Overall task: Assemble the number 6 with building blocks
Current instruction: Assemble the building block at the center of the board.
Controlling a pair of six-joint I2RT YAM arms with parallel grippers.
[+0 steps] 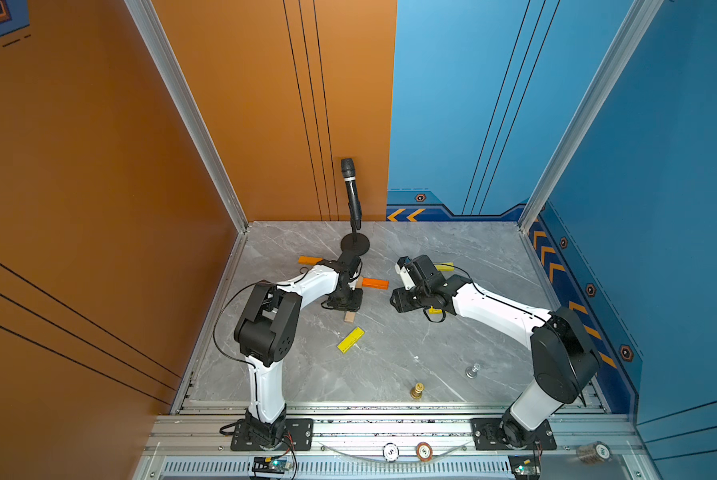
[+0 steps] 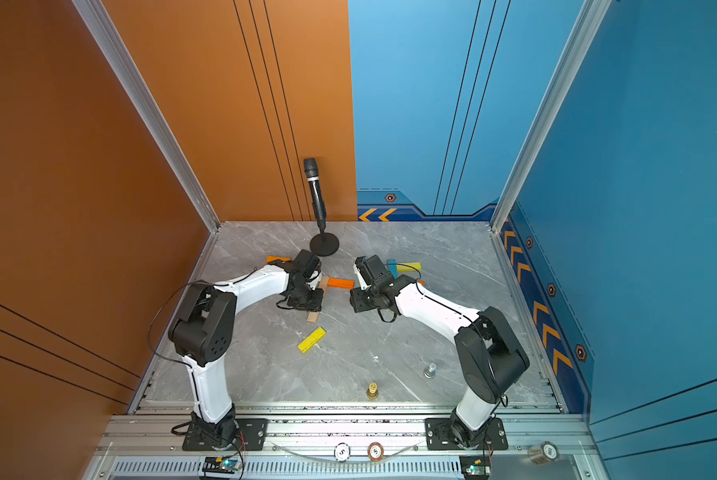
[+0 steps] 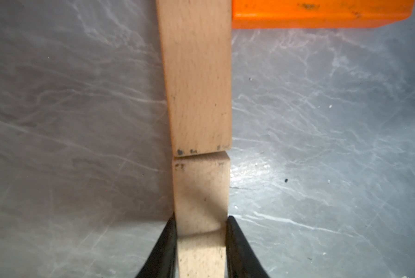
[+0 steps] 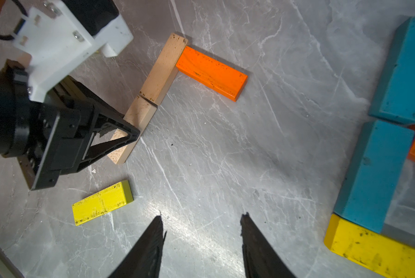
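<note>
The left gripper [image 3: 201, 219] is clamped across the narrow width of a plain tan bar [image 3: 201, 190]. Its fingers press the two long edges at about mid-length, and the bar lies flat on the grey marbled worktop [image 3: 69, 120]. In both top views the bar sits just left of centre, in the lower half of the frame. Its end butts, slightly skewed, against a second tan bar [image 3: 196, 79], whose far end meets an orange bar [image 3: 321, 13] at a right angle. The right gripper [image 4: 201, 223] hangs with jaws apart and empty over bare worktop, between a loose yellow bar [image 4: 103, 202] and a cluster of blue bars [image 4: 374, 175]. These wooden bars look light, rigid and hard, so a firm pinch should not harm them. On the smooth stone they probably slide easily, and a nudge could shift the touching neighbours. Holding across the width at mid-length seems best, since an end grip would likely let a bar pivot.
</note>
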